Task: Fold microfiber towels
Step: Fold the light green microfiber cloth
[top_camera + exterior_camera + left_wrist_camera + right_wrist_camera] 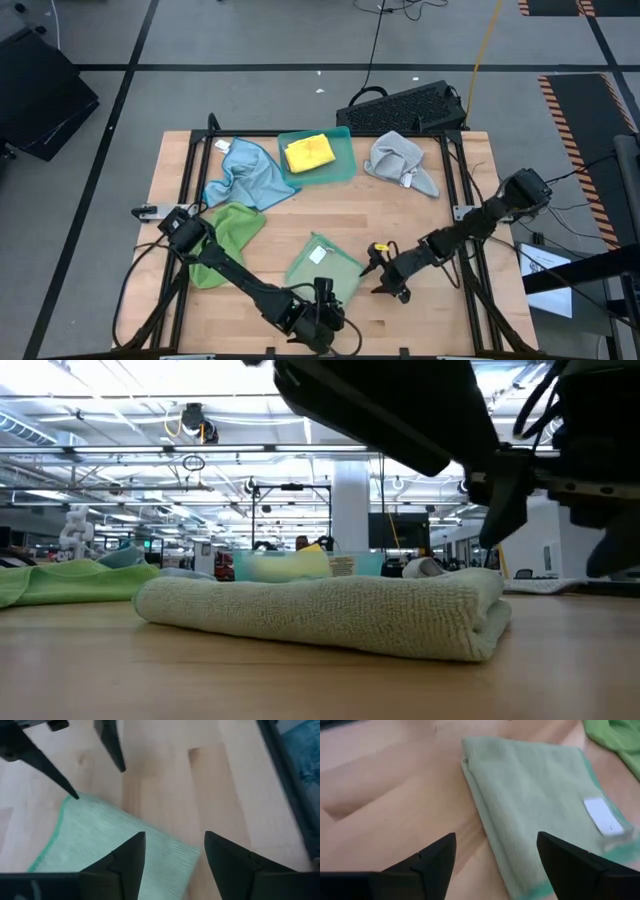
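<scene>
Folded pale green towel (322,267) lies flat at the table's (420,215) front centre, white tag (319,257) up. Left gripper (322,300) sits at its front edge, fingers (127,862) spread, gripping nothing, towel just under them. Right gripper (384,274) is just beside the towel's right edge, fingers (437,855) wide apart, empty, above bare wood. Second green towel (222,238) lies crumpled at left under the left arm. Blue towel (245,172) bunched behind it. Yellow towel (309,152) folded in the teal tray (342,165) at the back. Grey towel (401,163) crumpled at back right.
</scene>
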Controlling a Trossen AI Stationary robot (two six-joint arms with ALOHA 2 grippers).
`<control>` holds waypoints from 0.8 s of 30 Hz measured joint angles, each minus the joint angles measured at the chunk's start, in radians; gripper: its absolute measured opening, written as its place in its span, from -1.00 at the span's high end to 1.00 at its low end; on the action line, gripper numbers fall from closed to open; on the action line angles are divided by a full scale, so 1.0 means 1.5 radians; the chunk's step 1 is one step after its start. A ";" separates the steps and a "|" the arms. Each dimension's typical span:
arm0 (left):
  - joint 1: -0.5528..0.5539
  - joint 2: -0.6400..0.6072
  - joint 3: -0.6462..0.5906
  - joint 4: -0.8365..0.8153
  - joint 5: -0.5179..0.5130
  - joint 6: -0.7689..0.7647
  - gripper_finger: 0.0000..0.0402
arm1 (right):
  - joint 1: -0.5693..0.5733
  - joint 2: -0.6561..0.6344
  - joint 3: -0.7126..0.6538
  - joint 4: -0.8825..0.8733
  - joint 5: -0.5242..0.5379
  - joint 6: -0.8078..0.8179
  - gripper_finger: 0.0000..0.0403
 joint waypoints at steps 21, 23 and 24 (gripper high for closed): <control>-0.022 0.002 -0.126 0.184 -0.036 -0.013 -0.03 | -0.084 0.131 0.001 0.054 -0.119 0.069 0.19; -0.017 0.002 -0.152 0.242 -0.030 0.009 -0.03 | -0.085 0.131 0.001 0.050 -0.112 0.085 0.31; -0.014 0.002 -0.162 0.265 -0.027 0.019 -0.03 | -0.085 0.131 0.001 0.050 -0.110 0.093 0.38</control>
